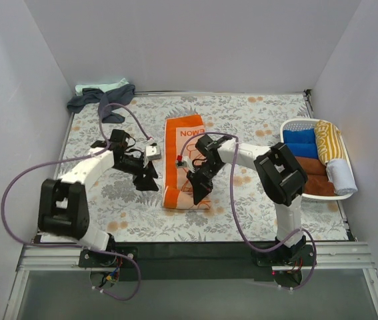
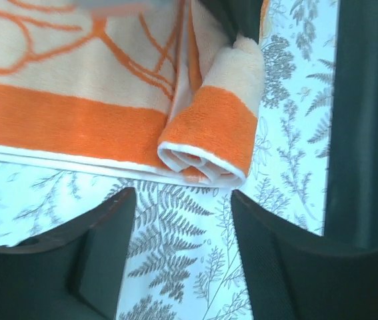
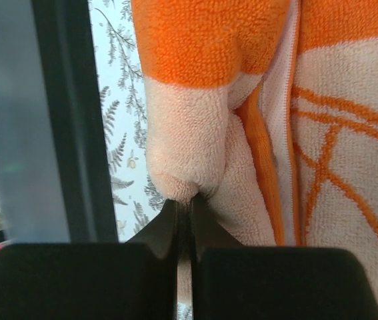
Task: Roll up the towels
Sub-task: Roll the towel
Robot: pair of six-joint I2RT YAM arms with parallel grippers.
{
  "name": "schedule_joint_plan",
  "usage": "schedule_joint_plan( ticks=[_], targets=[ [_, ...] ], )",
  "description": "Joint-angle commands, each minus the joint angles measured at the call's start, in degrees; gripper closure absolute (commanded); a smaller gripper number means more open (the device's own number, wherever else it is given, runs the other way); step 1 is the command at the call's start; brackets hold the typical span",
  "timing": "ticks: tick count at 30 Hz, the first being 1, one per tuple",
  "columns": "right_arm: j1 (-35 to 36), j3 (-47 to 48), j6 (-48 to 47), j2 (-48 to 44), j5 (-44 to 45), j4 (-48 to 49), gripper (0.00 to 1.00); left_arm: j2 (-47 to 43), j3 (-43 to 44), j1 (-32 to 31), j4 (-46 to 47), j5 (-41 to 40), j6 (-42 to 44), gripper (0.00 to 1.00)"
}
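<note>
Floral table [image 1: 322,220]: basket [image 1: 295,122] holds rolled towels [image 1: 300,141]

Plain white matte walls [image 1: 195,40] close in the table at the far side, the left and the right. A pale floral table covering with grey ferns and small orange blossoms [image 1: 255,120] lies flat over the tabletop. A black strip [image 1: 195,248] and a silver metal frame rail [image 1: 335,257] run along its near edge. The light is soft and even, and the shadows are faint.

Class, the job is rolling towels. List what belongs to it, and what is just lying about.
Belongs: orange towel, part-rolled; navy towel; mint green towel; rolled towels in the basket; right hand, pinching the orange towel; left hand, open.

Lying about: white basket; floral table covering.
</note>
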Motion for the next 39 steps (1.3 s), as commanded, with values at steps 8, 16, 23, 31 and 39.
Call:
schedule_joint_plan(
  ticks=[8, 16, 23, 31, 39],
  targets=[
    [-3.5, 9.3, 2.9, 13.9, -9.1, -13.5, 0.99, -35.8, -22.0, -20.9, 27.1, -28.4, 1.4, 0.28],
    [-5.0, 14.0, 2.6, 20.6, -13.0, -18.7, 0.99, -28.6, -24.4, -39.9, 36.6, -43.7, 3.0, 0.30],
    [-5.3, 14.9, 2.3, 22.5, -13.8, -20.0, 0.99, -15.9, -24.1, -45.5, 41.6, -51.5, 0.7, 0.43],
    [-8.7, 13.8, 5.4, 17.1, -11.8, -17.9, 0.99, -9.3, -17.0, -45.1, 25.5, -46.0, -4.8, 0.95],
    [-16.0, 15.1, 13.2, 6.6, -4.5, -9.1, 0.54, 0.2, -4.9, -34.8, 5.7, -27.8, -0.7, 1.00]
  ],
)
